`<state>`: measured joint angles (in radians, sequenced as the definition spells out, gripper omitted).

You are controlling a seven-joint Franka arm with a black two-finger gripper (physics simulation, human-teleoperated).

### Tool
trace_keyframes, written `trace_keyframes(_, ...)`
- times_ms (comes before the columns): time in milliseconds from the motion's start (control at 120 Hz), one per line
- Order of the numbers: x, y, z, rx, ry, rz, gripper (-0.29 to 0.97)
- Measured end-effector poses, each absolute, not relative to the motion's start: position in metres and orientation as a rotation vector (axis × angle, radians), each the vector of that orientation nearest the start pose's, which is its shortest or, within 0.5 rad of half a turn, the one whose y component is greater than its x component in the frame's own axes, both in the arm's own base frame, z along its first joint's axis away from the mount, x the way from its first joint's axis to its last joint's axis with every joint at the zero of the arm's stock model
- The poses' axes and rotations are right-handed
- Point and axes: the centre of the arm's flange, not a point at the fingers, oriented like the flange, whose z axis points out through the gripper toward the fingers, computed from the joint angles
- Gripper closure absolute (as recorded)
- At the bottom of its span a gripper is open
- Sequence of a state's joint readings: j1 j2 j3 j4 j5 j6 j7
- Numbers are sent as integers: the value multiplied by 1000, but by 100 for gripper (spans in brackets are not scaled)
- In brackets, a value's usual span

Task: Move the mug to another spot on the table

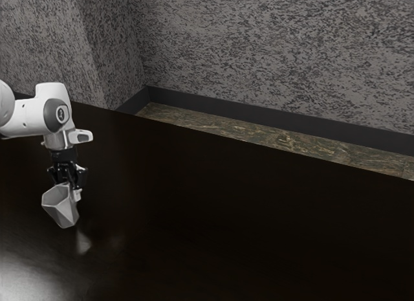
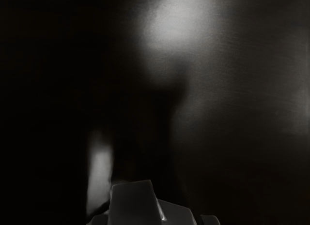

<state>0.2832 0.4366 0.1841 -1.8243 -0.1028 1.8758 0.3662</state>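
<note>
A pale grey faceted mug (image 1: pixel 60 207) hangs tilted just above the dark table (image 1: pixel 226 210) at the exterior view's left. My black gripper (image 1: pixel 66 182) comes down from the white arm and is shut on the mug's upper rim. The mug's underside seems a little off the tabletop, with a faint reflection below it. In the wrist view a blurred grey piece of the mug (image 2: pixel 140 205) sits right under my hand, over the glossy dark tabletop (image 2: pixel 232 113).
The table's far edge runs along a brownish floor strip (image 1: pixel 272 136) beside a speckled grey wall (image 1: pixel 272 48). Broad dark tabletop stretches toward the exterior view's right of the mug.
</note>
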Motion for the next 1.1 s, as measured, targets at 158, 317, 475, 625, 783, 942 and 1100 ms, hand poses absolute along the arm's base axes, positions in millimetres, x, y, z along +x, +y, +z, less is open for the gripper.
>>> trace_keyframes(158,538,254,288,-3252,-298,539,59)
trace_keyframes(317,527,247,303,-3249,-390,527,61)
trace_keyframes(475,519,213,329,-3238,-443,536,65)
trace_keyframes(625,522,162,339,-3207,-454,593,68)
trace_keyframes(783,534,100,336,-3161,-428,685,70)
trace_keyframes(942,568,56,327,-3126,-426,713,70)
trace_keyframes(1100,601,31,309,-3096,-461,723,70)
